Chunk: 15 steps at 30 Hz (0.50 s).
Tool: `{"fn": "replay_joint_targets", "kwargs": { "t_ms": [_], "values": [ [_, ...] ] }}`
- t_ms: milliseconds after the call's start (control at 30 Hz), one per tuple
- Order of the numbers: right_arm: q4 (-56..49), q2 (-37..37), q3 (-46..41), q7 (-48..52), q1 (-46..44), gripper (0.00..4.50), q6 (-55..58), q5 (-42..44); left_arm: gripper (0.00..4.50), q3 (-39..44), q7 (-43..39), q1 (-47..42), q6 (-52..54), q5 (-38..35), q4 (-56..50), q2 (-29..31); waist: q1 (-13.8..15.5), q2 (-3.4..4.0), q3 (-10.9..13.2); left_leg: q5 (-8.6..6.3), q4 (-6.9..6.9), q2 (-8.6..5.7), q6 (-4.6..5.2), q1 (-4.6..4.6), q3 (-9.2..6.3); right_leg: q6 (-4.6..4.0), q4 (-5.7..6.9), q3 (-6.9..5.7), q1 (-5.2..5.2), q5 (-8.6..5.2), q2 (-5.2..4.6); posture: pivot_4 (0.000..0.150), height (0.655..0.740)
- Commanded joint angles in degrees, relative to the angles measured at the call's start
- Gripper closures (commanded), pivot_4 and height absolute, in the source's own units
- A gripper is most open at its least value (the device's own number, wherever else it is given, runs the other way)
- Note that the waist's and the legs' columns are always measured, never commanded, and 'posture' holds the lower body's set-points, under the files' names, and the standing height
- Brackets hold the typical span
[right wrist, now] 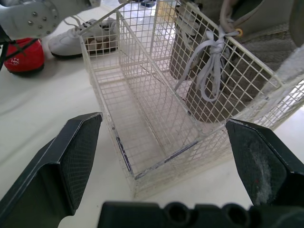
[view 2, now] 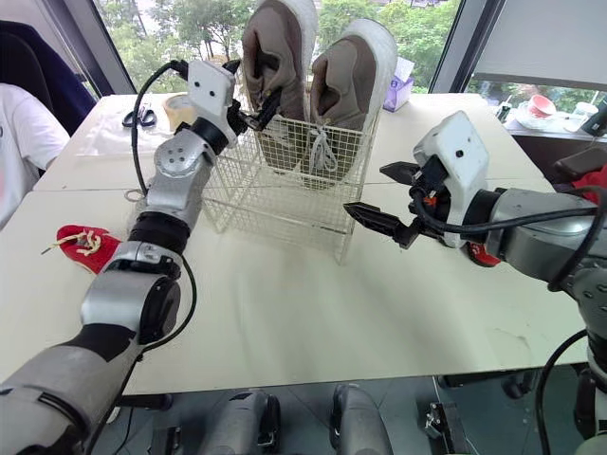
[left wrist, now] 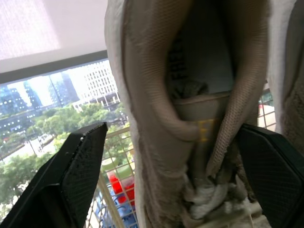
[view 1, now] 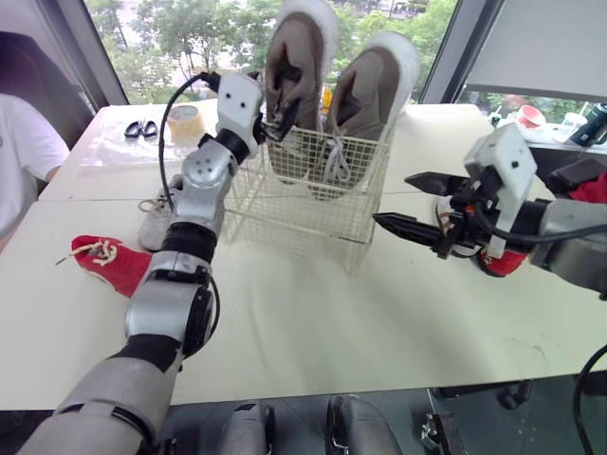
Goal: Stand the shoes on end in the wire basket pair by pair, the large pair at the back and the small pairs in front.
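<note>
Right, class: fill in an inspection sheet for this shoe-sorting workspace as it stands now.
Surface: white table.
Job's things: two large shoes on end at the back of the basket, front empty; red shoe and white shoe left of it; second red shoe behind right gripper.
Clutter: scissors, tape roll.
Grippers: left gripper open, fingers either side of a large shoe; right gripper open, beside the basket.
Cables: black cable looping off left arm.
Surroundings: window, trees; person at left.
</note>
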Motion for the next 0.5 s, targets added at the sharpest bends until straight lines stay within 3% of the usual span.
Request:
{"fn": "replay_joint_targets", "kwargs": {
  "t_ms": [33, 233, 400, 500],
  "values": [
    [0.13, 0.79, 0.53, 2.73, -2.34, 0.0, -1.7, -1.56, 0.07, 0.92, -3.84, 6.01, 13.0, -6.26, -20.0, 3.01, -0.09, 0.01, 0.0, 0.0, 0.0, 0.0, 0.0, 0.0, 0.01, 0.0, -0.01, 0.01, 0.0, 0.0, 0.0, 0.15, 0.74],
    [2.38, 2.44, 4.44, 7.4, -4.49, 0.0, -3.57, -6.71, 0.07, 3.71, -4.59, 15.24, 35.6, -14.87, -41.72, 9.54, -0.17, 0.03, -0.02, 0.04, 0.0, 0.09, -0.08, 0.07, 0.0, -0.01, 0.05, 0.09, 0.02, 0.0, 0.12, 0.15, 0.74],
    [4.54, 4.26, 10.83, 12.79, -8.59, 0.0, -6.2, -13.66, 0.03, 10.07, -6.92, 17.42, 46.26, -22.6, -47.19, 16.23, -0.09, 0.03, -0.01, 0.05, 0.03, 0.1, -0.09, 0.13, -0.03, -0.02, 0.04, 0.11, 0.1, -0.01, 0.17, 0.15, 0.74],
    [6.42, 4.12, 16.93, 17.62, -12.36, 0.0, -7.2, -19.19, 0.03, 12.34, -13.97, 19.78, 54.48, -29.67, -49.97, 23.59, -0.48, 0.04, -0.01, 0.06, 0.02, 0.13, -0.11, 0.14, -0.01, -0.02, 0.06, 0.12, 0.06, -0.01, 0.22, 0.15, 0.74]
  ]
}}
